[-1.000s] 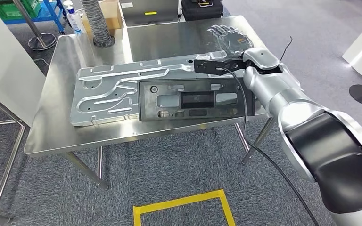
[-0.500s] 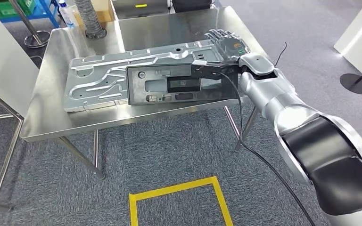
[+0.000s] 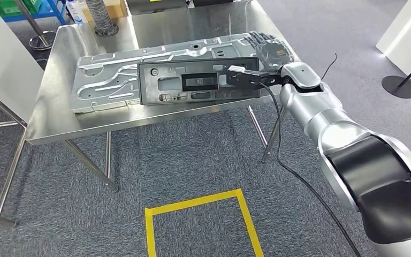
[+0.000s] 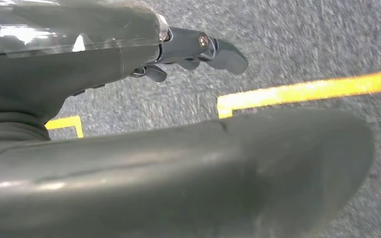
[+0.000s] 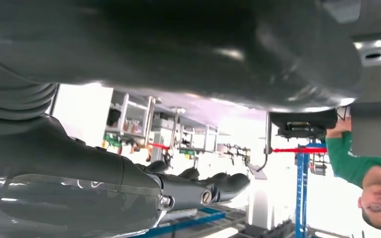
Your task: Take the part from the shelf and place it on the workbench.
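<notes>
The part, a long black panel (image 3: 192, 83) with cut-outs, lies on the steel workbench (image 3: 59, 115), partly on top of a silver stamped plate (image 3: 107, 75). Its front edge reaches the bench's near edge. My right hand (image 3: 270, 51) is at the panel's right end, fingers spread flat over the plate's corner. In the right wrist view the thumb (image 5: 178, 54) and fingers (image 5: 198, 191) stand apart with nothing between them. My left hand (image 4: 129, 158) hangs over the carpet, its fingers (image 4: 203, 47) straight and holding nothing.
A corrugated grey hose (image 3: 99, 16) and a bottle (image 3: 76, 10) stand at the bench's far left corner. Yellow tape (image 3: 198, 206) marks the carpet in front of the bench. A white unit (image 3: 0, 48) stands to the left. A person in a green sleeve (image 5: 352, 158) stands beyond the bench.
The camera has moved, shifting the whole scene up and left. My right hand stays at the panel's right end, now slightly lower against the plate's corner. The panel still lies on the plate.
</notes>
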